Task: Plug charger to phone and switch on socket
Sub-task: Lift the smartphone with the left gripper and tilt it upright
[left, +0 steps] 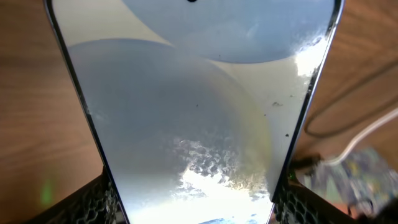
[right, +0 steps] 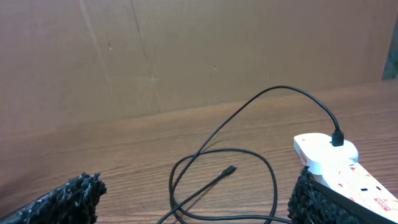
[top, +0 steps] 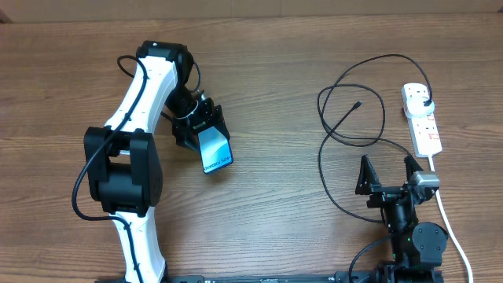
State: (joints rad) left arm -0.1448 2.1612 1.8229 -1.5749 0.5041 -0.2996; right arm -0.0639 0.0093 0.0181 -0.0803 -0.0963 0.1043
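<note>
My left gripper (top: 206, 126) is shut on the phone (top: 215, 151), a slim smartphone with a light blue screen, holding it by its upper end over the table's left half. The phone's screen fills the left wrist view (left: 193, 112) between the two fingers. The charger (top: 350, 118), a thin black looping cable, lies on the right half; its connector tip (top: 357, 104) is free and its plug (top: 425, 102) sits in the socket (top: 421, 119), a white power strip. My right gripper (top: 388, 169) is open and empty, just in front of the cable loop (right: 224, 180).
The socket's white cord (top: 449, 220) runs down the right side past my right arm. A brown cardboard wall (right: 186, 50) stands behind the wooden table. The socket (right: 339, 168) lies next to my right finger.
</note>
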